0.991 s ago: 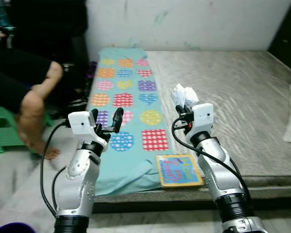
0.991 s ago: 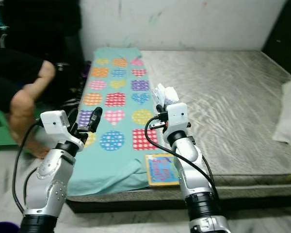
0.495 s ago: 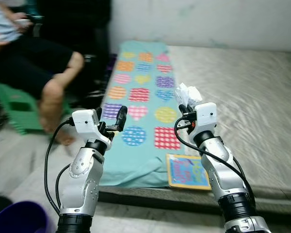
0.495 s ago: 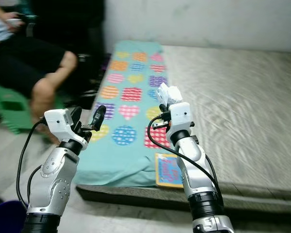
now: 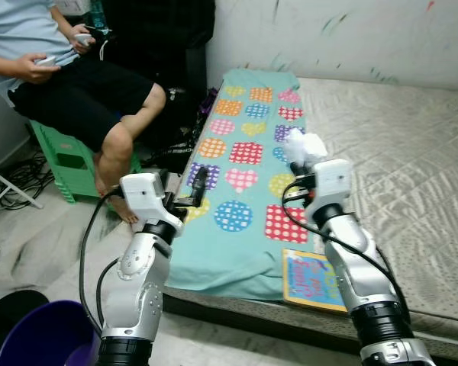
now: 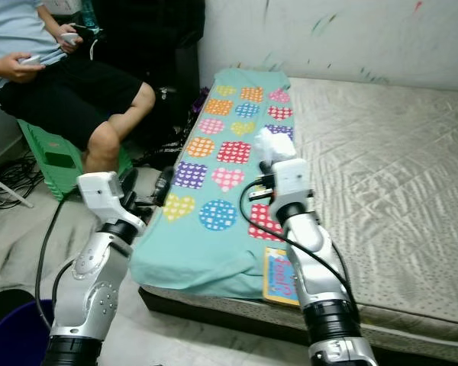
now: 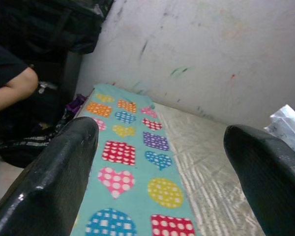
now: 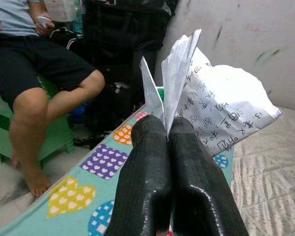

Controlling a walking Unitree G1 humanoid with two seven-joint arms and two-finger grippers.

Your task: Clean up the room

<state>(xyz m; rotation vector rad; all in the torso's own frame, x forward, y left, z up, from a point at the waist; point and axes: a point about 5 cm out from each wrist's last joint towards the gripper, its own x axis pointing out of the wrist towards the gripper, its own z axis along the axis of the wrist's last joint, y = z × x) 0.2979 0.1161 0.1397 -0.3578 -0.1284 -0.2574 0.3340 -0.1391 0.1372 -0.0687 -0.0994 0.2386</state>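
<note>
A crumpled white paper (image 8: pixel 221 105) with printed writing is pinched in my right gripper (image 8: pixel 168 130), whose fingers are shut on it. In the head views the paper (image 5: pixel 305 146) is held up above the teal patterned blanket (image 5: pixel 244 175). My left gripper (image 7: pixel 160 132) is open with nothing between its fingers (image 5: pixel 199 183), raised over the blanket's left edge. A purple bin (image 5: pixel 38 337) stands on the floor at the lower left, below and left of my left arm.
A colourful book (image 5: pixel 313 278) lies at the mattress's (image 5: pixel 412 168) front edge. A person (image 5: pixel 84 84) sits on a green stool (image 5: pixel 65 152) at the left, feet near the bed. Cables (image 5: pixel 15 179) lie on the floor at the far left.
The camera has swung left, so the seated person and the purple bin have come further into view. Both arms keep their pose; the right gripper still holds the paper.
</note>
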